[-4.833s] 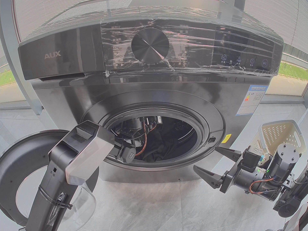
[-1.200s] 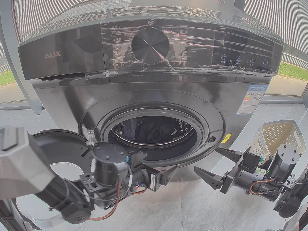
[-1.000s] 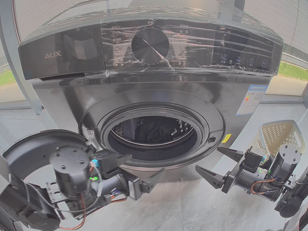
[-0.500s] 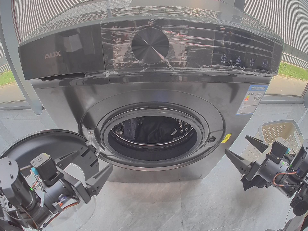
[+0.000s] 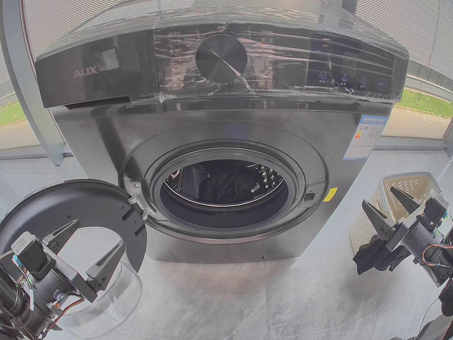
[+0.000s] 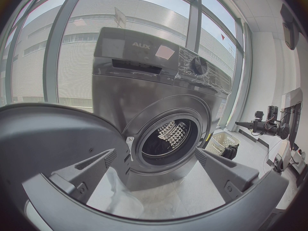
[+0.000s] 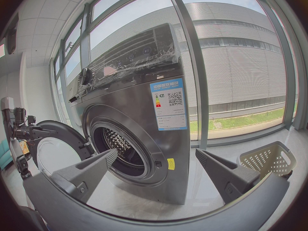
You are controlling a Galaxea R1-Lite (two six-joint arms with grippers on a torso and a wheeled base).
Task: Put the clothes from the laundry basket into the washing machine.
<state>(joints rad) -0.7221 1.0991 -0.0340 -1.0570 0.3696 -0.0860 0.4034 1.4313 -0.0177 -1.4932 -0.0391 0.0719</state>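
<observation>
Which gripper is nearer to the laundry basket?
The right gripper, open directly in front of the laundry basket; the left gripper is open by the open door, on the opposite side.

washing machine (image 5: 226,119) door (image 5: 71,204) open, dark clothes (image 5: 226,185) in drum (image 5: 266,179) — left gripper (image 5: 96,236) and right gripper (image 5: 380,197) both spread, right one by laundry basket (image 5: 406,185).

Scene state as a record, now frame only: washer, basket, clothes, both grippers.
washer: door open, swung to the robot's left
drum: dark clothes inside
basket: on the floor, right of the washer
garment: dark, at the basket's near side, outside the washer
left gripper: open, empty, in front of the door
right gripper: open, empty, above the garment, by the basket
</observation>
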